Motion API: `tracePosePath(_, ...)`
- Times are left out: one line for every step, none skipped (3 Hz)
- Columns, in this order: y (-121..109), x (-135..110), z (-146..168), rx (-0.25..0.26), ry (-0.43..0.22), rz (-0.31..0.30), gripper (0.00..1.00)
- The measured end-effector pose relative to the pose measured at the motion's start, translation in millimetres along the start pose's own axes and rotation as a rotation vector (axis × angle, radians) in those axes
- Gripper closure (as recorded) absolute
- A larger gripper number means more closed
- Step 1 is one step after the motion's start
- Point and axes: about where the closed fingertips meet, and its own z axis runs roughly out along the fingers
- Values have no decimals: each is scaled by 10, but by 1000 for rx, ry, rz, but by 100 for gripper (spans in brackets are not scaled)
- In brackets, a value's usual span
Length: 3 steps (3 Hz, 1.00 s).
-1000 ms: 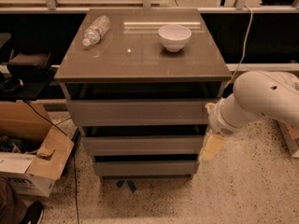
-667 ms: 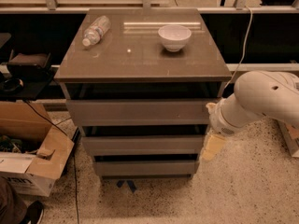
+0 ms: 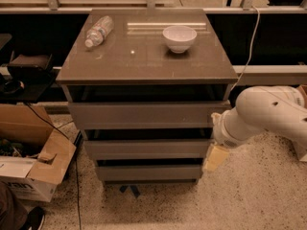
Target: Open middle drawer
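Hand: the hand (image 3: pixel 216 157) hung right of centre, low in the frame, at the right end of the middle drawer (image 3: pixel 146 149), on the end of the white arm (image 3: pixel 261 115) that reached in from the right edge.
Grip: the hand was fully open and had hold of nothing. Whether it touched the drawer or only sat just beside it was unclear.
Middle drawer: second of three fronts, centre of the frame, between the top drawer (image 3: pixel 144 115) and the bottom drawer (image 3: pixel 146 172). No interior showed, so it looked shut or nearly so.
Step, as judged: getting purchase on the drawer's right end; the pull looked not yet made.
Risk, slip: the front was plain and had no handle, so a pull could slide off the edge and leave the drawer where it was.
Risk, skew: pulling from one end could rack the drawer and jam it.
Risk, wrong drawer: the hand sat low, close to the bottom drawer, and could catch that one.
Risk, worktop: a jerk could rock the cabinet, rolling the lying bottle (image 3: pixel 99 31) or shifting the bowl (image 3: pixel 179 37) on the worktop (image 3: pixel 144 63).
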Motion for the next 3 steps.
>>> tracePosePath(13,2,298,-11,-52,32,0)
tracePosePath(-69,-24,659,-14,-95,58,0)
tracePosePath(-152,-31,878,-12,-112,88,0)
